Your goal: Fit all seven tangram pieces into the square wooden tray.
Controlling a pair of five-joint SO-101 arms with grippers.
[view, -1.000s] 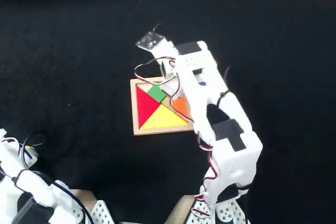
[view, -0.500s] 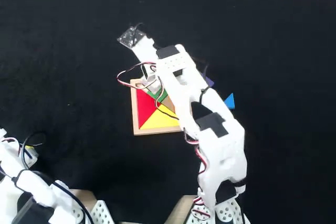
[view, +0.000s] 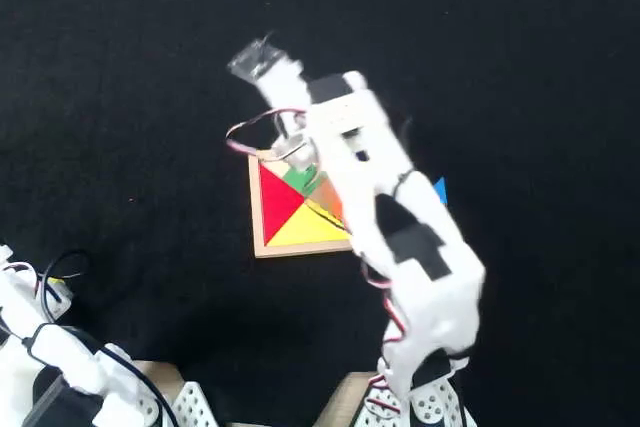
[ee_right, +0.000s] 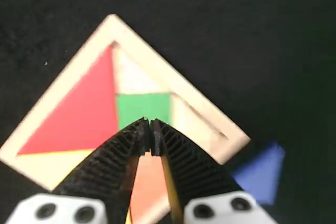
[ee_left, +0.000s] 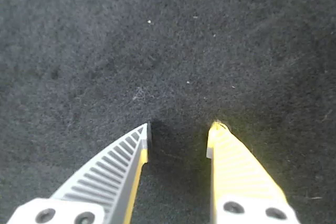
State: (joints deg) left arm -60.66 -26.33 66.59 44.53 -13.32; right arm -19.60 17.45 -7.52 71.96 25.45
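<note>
high view: square wooden tray [view: 258,243] sits near the middle of the black cloth [view: 120,97]. inside it, red triangle [view: 276,202] lies against the left wall and yellow triangle [view: 305,232] along the near wall; the two meet on a diagonal. green square [view: 297,179] sits beside the red triangle toward the far wall. orange piece [view: 330,195] is just beside the green square, partly under the right arm [view: 385,207]. that arm stretches from the near table edge out over the tray and covers its right side. blue triangle [view: 439,189] lies on the cloth outside the tray, just past the arm. left arm [view: 50,367] is folded at the near left corner, well apart from the tray.

right wrist view: gives what the arm hides from above. right gripper [ee_right: 150,130] hangs over the tray, fingertips pressed together with nothing between them, tips over the edge where green square [ee_right: 142,106] meets the orange piece [ee_right: 147,182]. bare wood floor [ee_right: 131,77] shows between the green square and the rim. blue triangle [ee_right: 261,169] lies near the rim's outer corner, not touching it.

left wrist view: left gripper [ee_left: 178,135] is over bare cloth, jaws parted to a moderate gap, holding nothing.
</note>
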